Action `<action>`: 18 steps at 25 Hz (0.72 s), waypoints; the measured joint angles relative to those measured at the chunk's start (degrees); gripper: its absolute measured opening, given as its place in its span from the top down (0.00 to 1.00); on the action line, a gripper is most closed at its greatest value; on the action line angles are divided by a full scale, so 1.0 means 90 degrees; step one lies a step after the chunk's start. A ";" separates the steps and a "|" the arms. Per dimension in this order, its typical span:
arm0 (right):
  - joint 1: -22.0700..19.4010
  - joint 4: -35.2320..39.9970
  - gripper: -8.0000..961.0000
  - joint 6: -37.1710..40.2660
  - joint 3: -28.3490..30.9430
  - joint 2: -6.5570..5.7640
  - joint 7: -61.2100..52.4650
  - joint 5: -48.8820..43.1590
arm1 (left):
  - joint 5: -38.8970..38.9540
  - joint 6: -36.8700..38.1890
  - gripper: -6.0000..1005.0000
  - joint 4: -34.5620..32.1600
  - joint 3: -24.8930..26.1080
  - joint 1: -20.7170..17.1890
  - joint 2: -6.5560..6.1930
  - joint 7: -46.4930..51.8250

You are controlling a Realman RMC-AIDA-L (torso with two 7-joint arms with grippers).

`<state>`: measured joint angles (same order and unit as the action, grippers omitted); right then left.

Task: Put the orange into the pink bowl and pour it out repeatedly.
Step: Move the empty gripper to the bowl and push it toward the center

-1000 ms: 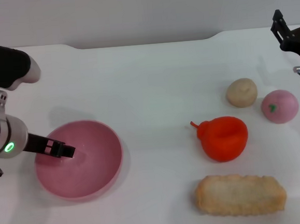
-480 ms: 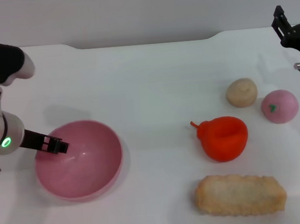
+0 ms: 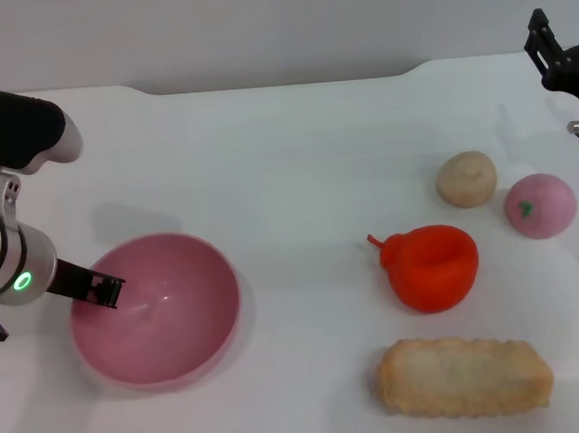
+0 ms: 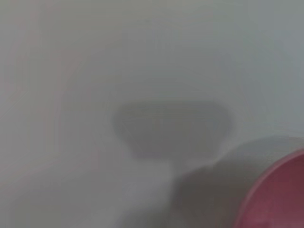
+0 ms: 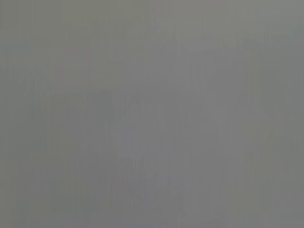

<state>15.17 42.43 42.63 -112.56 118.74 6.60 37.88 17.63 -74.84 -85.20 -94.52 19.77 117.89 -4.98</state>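
Observation:
The orange (image 3: 432,267) lies on the white table right of centre, its small stem pointing left. At the left stands the pink bowl (image 3: 183,330), upright and with nothing in it. My left gripper (image 3: 105,289) reaches over the bowl's left rim, its dark tip just inside the bowl. In the left wrist view only a slice of the pink bowl (image 4: 281,194) shows beside bare table. My right gripper (image 3: 556,55) hangs parked at the far right edge, well away from the orange.
A beige lumpy ball (image 3: 466,178) and a pink ball with a green mark (image 3: 539,206) lie behind the orange to the right. A long breaded piece (image 3: 464,375) lies in front of it. The right wrist view is plain grey.
My left gripper's tip has stayed just inside the bowl, near its left rim. The bowl has shifted slightly right. The orange and the right arm have stayed put.

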 joint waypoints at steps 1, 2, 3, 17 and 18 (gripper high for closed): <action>-0.0011 0.0011 0.29 0.0000 -0.0006 0.0000 0.0001 0.0000 | 0.0000 0.0000 0.72 0.0000 0.0000 0.0000 0.0000 0.0000; -0.0011 0.0011 0.29 0.0000 -0.0006 0.0000 0.0001 0.0000 | 0.0007 -0.0005 0.76 -0.0004 0.0000 0.0000 0.0003 -0.0014; -0.0014 0.0011 0.29 0.0000 -0.0013 0.0000 0.0002 0.0000 | 0.0008 -0.0009 0.79 -0.0011 0.0000 0.0000 0.0004 -0.0019; -0.0085 0.0044 0.29 -0.0001 -0.0040 0.0010 0.0009 0.0000 | 0.0061 0.0044 0.90 -0.0515 0.0027 -0.0043 0.0013 -0.0046; -0.0084 0.0050 0.29 -0.0001 -0.0040 0.0009 0.0009 0.0000 | 0.0061 0.0044 0.90 -0.0515 0.0027 -0.0043 0.0013 -0.0046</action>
<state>14.41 42.88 42.63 -112.92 118.83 6.68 37.88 18.18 -74.45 -89.83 -94.28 19.39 118.00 -5.40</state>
